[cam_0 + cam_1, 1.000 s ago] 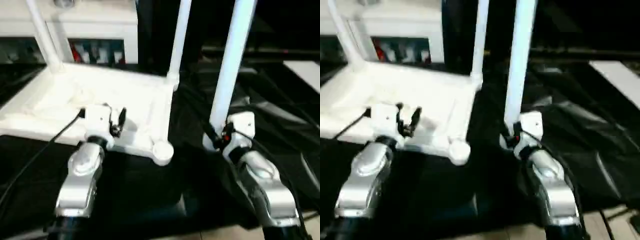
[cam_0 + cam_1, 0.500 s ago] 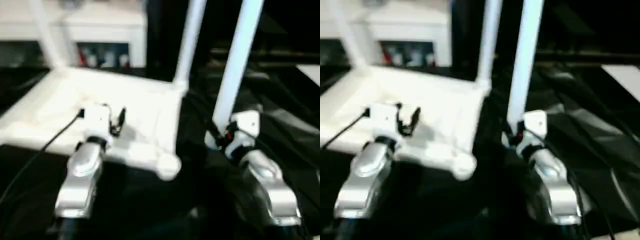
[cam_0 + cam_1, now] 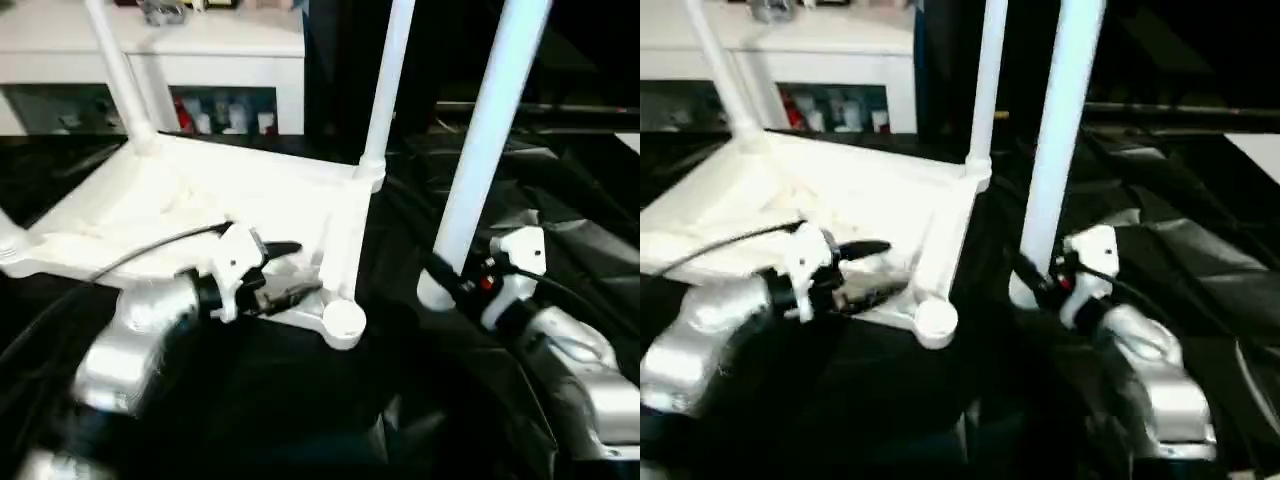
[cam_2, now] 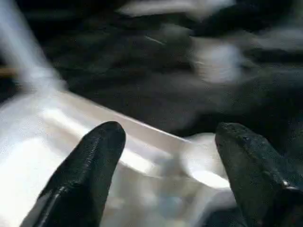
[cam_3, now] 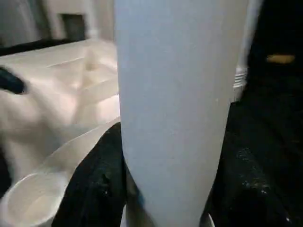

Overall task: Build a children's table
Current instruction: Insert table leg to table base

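Note:
The children's table top (image 3: 190, 200) lies upside down on the black cloth, ribbed underside up. Two white legs stand in its far corners, one at the left (image 3: 115, 70) and one at the right (image 3: 385, 90). The near right corner socket (image 3: 342, 322) is empty. My left gripper (image 3: 300, 270) hovers open over the near rim beside that socket, fingers (image 4: 94, 165) spread with the rim and socket (image 4: 203, 168) between them. My right gripper (image 3: 447, 280) is shut on a third leg (image 3: 485, 150), held upright to the right of the top; its fingers (image 5: 99, 179) flank the leg (image 5: 175, 94).
A white cabinet (image 3: 200, 50) with glass doors stands behind the table top. Black cloth (image 3: 300, 400) covers the work table, rumpled at the right (image 3: 1200, 260). A black cable (image 3: 150, 245) runs across the top to my left wrist.
My left arm has swung so its gripper now points right toward the empty near socket, and its fingers have spread wider. The right gripper still holds the leg. The camera has shifted.

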Motion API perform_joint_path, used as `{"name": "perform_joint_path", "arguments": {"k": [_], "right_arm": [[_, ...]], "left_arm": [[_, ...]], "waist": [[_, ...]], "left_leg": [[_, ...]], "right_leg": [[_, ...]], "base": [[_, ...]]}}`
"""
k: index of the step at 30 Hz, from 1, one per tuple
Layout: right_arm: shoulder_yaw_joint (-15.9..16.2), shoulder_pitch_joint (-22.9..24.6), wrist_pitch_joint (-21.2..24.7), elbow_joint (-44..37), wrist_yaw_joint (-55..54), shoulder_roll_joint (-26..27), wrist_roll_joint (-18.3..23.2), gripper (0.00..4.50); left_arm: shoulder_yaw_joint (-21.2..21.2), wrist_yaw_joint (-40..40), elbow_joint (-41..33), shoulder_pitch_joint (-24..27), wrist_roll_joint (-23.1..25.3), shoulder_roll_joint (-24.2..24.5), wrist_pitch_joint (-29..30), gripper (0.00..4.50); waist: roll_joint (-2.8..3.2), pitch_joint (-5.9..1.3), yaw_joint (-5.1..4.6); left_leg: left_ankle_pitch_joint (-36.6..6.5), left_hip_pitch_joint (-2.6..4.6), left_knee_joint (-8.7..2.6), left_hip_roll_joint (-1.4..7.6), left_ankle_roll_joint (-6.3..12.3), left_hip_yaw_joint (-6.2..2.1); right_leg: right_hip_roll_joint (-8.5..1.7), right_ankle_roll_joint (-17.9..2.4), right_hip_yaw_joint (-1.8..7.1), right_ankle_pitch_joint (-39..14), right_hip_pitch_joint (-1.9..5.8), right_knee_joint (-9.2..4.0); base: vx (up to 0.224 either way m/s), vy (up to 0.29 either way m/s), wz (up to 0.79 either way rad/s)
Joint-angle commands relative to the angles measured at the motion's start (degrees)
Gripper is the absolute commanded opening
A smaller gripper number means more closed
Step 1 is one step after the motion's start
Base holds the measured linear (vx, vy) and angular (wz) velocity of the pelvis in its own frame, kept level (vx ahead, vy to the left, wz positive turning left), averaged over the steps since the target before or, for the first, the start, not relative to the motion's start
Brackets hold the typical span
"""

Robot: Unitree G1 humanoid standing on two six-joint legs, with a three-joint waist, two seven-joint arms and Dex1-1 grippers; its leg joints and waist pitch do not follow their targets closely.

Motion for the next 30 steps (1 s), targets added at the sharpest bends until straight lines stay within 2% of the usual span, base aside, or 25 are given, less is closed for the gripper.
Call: {"name": "perform_joint_path", "arguments": {"k": [1, 2, 4, 5, 6, 7, 8, 9, 10, 11, 12, 14, 15, 16, 17, 22, 23, 26, 27, 29, 30], "right_arm": [[0.84, 0.53, 0.90, -2.14, 2.20, -1.06, 0.83, 1.89], [1.30, 0.72, 0.94, -2.36, 2.66, -1.55, 0.69, 1.89], [2.00, 1.16, 1.20, -2.86, 3.28, -2.23, 0.60, 1.89], [2.58, 1.82, 0.92, -3.20, 3.68, -2.80, 0.02, 1.89], [2.69, 2.00, 0.88, -3.30, 3.83, -2.94, -0.12, 1.89], [2.71, 2.22, 0.88, -3.44, 3.93, -3.01, -0.17, 1.89], [2.67, 2.30, 0.89, -3.51, 3.94, -3.01, -0.16, 1.89], [2.58, 2.46, 0.96, -3.69, 4.04, -3.04, -0.08, 1.89], [2.58, 2.46, 0.96, -3.69, 4.04, -3.04, -0.08, 1.89], [2.57, 2.67, 0.98, -3.87, 4.21, -3.21, -0.08, 1.89], [2.60, 2.75, 0.95, -3.92, 4.25, -3.30, -0.13, 1.89], [2.68, 2.96, 0.90, -4.09, 4.28, -3.59, -0.16, 1.89], [2.70, 2.97, 0.91, -4.11, 4.27, -3.61, -0.15, 1.89], [2.79, 3.15, 0.96, -4.33, 4.29, -3.83, -0.06, 1.89], [2.86, 3.25, 1.02, -4.45, 4.42, -3.95, -0.02, 1.89], [3.12, 3.52, 1.38, -4.90, 5.19, -4.22, 0.43, 1.89], [3.14, 3.52, 1.38, -4.91, 5.22, -4.24, 0.43, 1.89], [3.24, 3.57, 1.23, -4.94, 5.29, -4.38, 0.41, 1.89], [3.24, 3.58, 1.20, -4.95, 5.28, -4.38, 0.40, 1.89], [3.39, 3.73, 1.02, -5.04, 5.14, -4.42, 0.22, 1.89], [3.50, 3.79, 0.94, -5.09, 5.06, -4.46, 0.08, 1.89]], "left_arm": [[-3.03, -5.16, 2.47, -1.64, 1.43, 0.92, -1.33, 4.01], [-4.43, -7.06, 4.28, -2.72, 2.95, 1.63, -2.82, 3.56], [-6.78, -10.18, 8.78, -5.19, 5.79, 2.54, -5.86, 3.50], [-8.45, -12.13, 13.22, -7.56, 8.31, 3.31, -8.89, 3.59], [-8.91, -12.82, 14.29, -8.17, 8.80, 3.63, -9.39, 3.56], [-9.38, -13.26, 15.72, -8.94, 9.57, 3.92, -10.37, 3.37], [-9.51, -13.42, 16.30, -9.27, 9.84, 4.00, -10.96, 3.37], [-9.78, -14.11, 18.23, -10.44, 10.22, 4.12, -12.68, 3.09], [-9.78, -14.11, 18.23, -10.44, 10.22, 4.12, -12.68, 3.23], [-9.96, -14.36, 21.02, -12.14, 10.69, 4.07, -14.95, 3.08], [-10.00, -14.35, 22.09, -12.78, 10.90, 4.03, -15.99, 2.83], [-10.34, -14.58, 26.01, -15.06, 12.02, 4.00, -19.49, 2.68], [-10.33, -14.70, 26.44, -15.30, 12.07, 3.94, -19.86, 2.70], [-10.22, -15.89, 29.86, -17.21, 12.32, 3.39, -22.42, 2.61], [-10.32, -16.42, 30.96, -17.85, 12.53, 3.22, -23.27, 2.44], [-11.53, -19.38, 35.61, -20.35, 13.49, 2.74, -26.56, 2.08], [-11.61, -19.52, 35.87, -20.49, 13.54, 2.70, -26.76, 1.95], [-12.24, -21.53, 39.58, -22.14, 14.14, 1.91, -29.46, 1.73], [-12.28, -21.66, 39.85, -22.25, 14.20, 1.83, -29.68, 1.61], [-12.53, -21.95, 41.53, -22.93, 14.88, 1.27, -30.92, 1.41], [-12.61, -21.76, 42.31, -23.23, 15.31, 1.07, -31.56, 1.41]], "waist": [[-0.03, -2.56, 0.05], [0.32, -2.63, 0.16], [0.35, -2.78, 0.10], [0.87, -2.98, 0.33], [0.92, -2.88, 0.38], [0.43, -3.35, 0.34], [0.50, -3.33, 0.44], [1.38, -3.37, 0.50], [1.17, -3.45, 0.46], [0.97, -3.66, 0.52], [0.97, -3.66, 0.62], [1.24, -4.07, 0.93], [1.11, -4.11, 0.88], [2.06, -4.01, 1.00], [1.49, -4.07, 0.89], [1.44, -3.62, 0.93], [1.65, -3.62, 0.91], [1.54, -3.58, 0.94], [1.75, -3.56, 0.92], [1.61, -3.60, 0.97], [2.29, -3.59, 1.02]], "left_leg": [[-11.41, 0.03, -6.39, 4.22, 0.44, -1.39], [-10.70, -0.06, -6.37, 4.24, 0.37, -1.35], [-9.36, -0.20, -6.43, 4.17, 0.57, -1.34], [-8.15, -0.09, -6.28, 4.22, 0.45, -1.31], [-7.96, -0.12, -6.35, 4.10, 0.76, -1.27], [-5.34, -0.64, -6.14, 4.17, 0.64, -1.32], [-4.26, -0.70, -6.13, 4.18, 0.92, -1.32], [-3.34, -0.56, -5.99, 4.21, 1.17, -1.28], [-3.09, -0.52, -5.91, 4.17, 1.33, -1.11], [-1.78, -0.66, -5.81, 4.28, 1.57, -1.08], [-1.18, -0.64, -5.77, 4.22, 1.86, -1.01], [1.45, -0.60, -5.50, 4.35, 2.82, -0.95], [2.15, -0.69, -5.40, 4.37, 3.32, -0.87], [2.22, -0.80, -5.38, 4.28, 3.43, -1.05], [1.26, -0.71, -5.37, 4.29, 3.41, -0.88], [-2.76, -0.66, -5.78, 4.61, 2.10, -0.83], [-3.21, -0.58, -5.82, 4.63, 1.75, -0.80], [-3.32, -0.62, -5.86, 4.63, 1.49, -0.75], [-3.97, -0.52, -5.89, 4.68, 1.16, -0.75], [-3.90, -0.60, -5.89, 4.72, 1.01, -0.79], [-3.94, -0.55, -5.85, 4.70, 0.94, -0.84]], "right_leg": [[-4.68, -11.88, 2.81, -16.14, 1.99, -5.12], [-4.68, -11.89, 2.83, -15.71, 2.02, -4.98], [-4.48, -11.03, 2.75, -15.96, 2.07, -5.18], [-4.61, -11.28, 2.81, -14.40, 2.02, -4.96], [-4.46, -11.01, 2.80, -14.44, 1.93, -5.44], [-4.59, -11.78, 2.72, -10.08, 2.73, -4.58], [-4.63, -12.13, 2.67, -8.76, 2.70, -4.55], [-4.65, -13.29, 2.57, -6.79, 2.52, -4.37], [-4.56, -13.73, 2.52, -5.99, 2.52, -4.50], [-4.53, -14.86, 2.45, -2.96, 2.80, -4.03], [-4.41, -15.14, 2.41, -1.82, 2.72, -3.99], [-4.52, -16.47, 2.24, 3.20, 2.84, -3.39], [-4.45, -17.05, 2.16, 5.64, 2.84, -3.15], [-4.50, -17.28, 2.11, 6.04, 2.80, -3.12], [-4.53, -17.45, 2.10, 6.00, 2.93, -3.26], [-4.77, -17.55, 2.21, 0.44, 2.88, -3.75], [-4.75, -17.50, 2.25, -0.07, 2.83, -3.87], [-4.75, -17.54, 2.28, 0.05, 2.85, -3.88], [-4.78, -17.48, 2.27, -0.59, 2.83, -3.99], [-4.87, -17.60, 2.31, -0.48, 2.96, -3.88], [-4.87, -17.57, 2.30, -0.61, 2.87, -3.91]], "base": [[0.000, 0.000, 0.00], [0.000, 0.000, 0.00], [0.000, 0.000, 0.00], [0.000, 0.000, 0.00], [0.000, 0.000, 0.00], [0.000, 0.000, 0.00], [0.000, 0.000, 0.00], [0.000, 0.000, 0.00], [0.000, 0.000, 0.00], [0.000, 0.000, 0.00], [0.000, 0.000, 0.00], [0.000, 0.000, 0.00], [0.000, 0.000, 0.00], [0.000, 0.000, 0.00], [0.000, 0.000, 0.00], [0.000, 0.000, 0.00], [0.000, 0.000, 0.00], [0.000, 0.000, 0.00], [0.000, 0.000, 0.00], [0.000, 0.000, 0.00], [0.000, 0.000, 0.00]]}}
